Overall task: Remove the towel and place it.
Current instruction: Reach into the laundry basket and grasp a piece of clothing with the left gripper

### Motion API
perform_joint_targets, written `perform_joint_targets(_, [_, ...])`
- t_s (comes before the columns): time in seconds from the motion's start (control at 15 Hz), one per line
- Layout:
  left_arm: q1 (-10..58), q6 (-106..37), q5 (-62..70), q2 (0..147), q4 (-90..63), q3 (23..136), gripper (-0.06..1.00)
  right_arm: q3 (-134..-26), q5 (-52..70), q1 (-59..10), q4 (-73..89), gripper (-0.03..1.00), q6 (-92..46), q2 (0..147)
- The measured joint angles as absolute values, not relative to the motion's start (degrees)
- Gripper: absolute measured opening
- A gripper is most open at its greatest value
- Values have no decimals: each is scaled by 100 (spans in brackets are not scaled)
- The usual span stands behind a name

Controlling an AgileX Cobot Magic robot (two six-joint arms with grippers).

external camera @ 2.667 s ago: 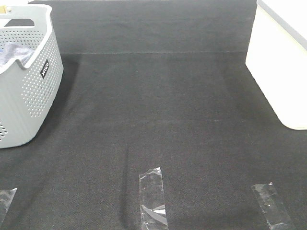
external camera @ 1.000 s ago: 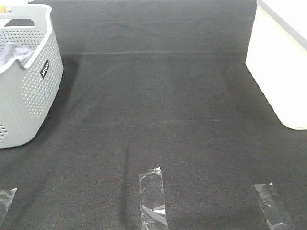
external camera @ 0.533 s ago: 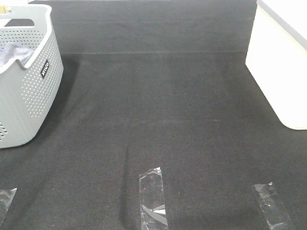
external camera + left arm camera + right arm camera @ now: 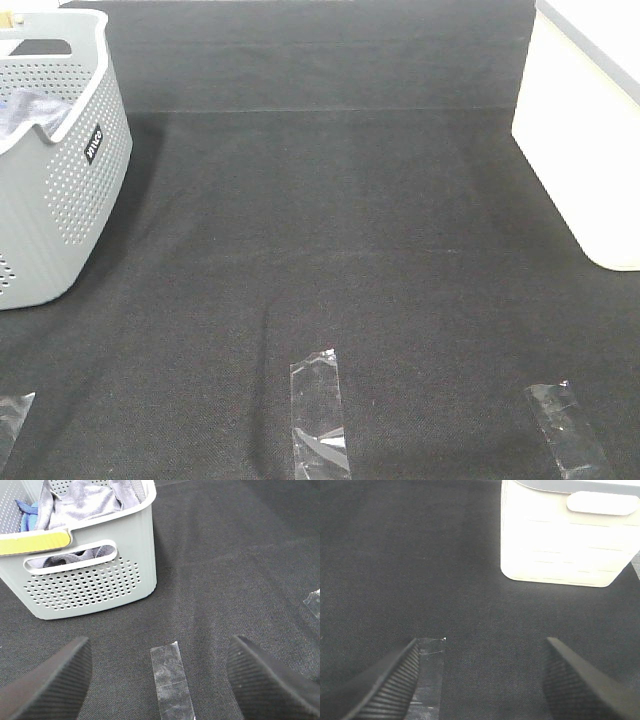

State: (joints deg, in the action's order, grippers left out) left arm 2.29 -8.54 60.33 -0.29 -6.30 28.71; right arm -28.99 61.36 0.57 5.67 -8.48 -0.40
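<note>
Nothing has shifted: the towel (image 4: pixel 85 502) lies bunched in the basket (image 4: pixel 100 587) (untouched), while left gripper (image 4: pixel 159 680) and right gripper (image 4: pixel 479 680) hover spread above the tabletop (image 4: pixel 350 220), presumably ready to reach.

One grey basket (image 4: pixel 60 200), one towel (image 4: pixel 85 500), one blue cloth (image 4: pixel 26 509), one white bin (image 4: pixel 580 150), three tape strips (image 4: pixel 318 410), two claws (image 4: pixel 160 680) (image 4: pixel 479 680).

A grey perforated basket (image 4: pixel 60 200) and a white bin (image 4: pixel 590 150) stand well apart on black cloth (image 4: pixel 330 230) with clear tape strips (image 4: pixel 319 410)
</note>
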Motion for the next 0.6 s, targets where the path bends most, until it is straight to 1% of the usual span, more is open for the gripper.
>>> perform_joint_targets(0.6, [229, -854, 6033, -29, -630, 2871, 72, -2899, 6136, 57, 567, 65, -848, -40])
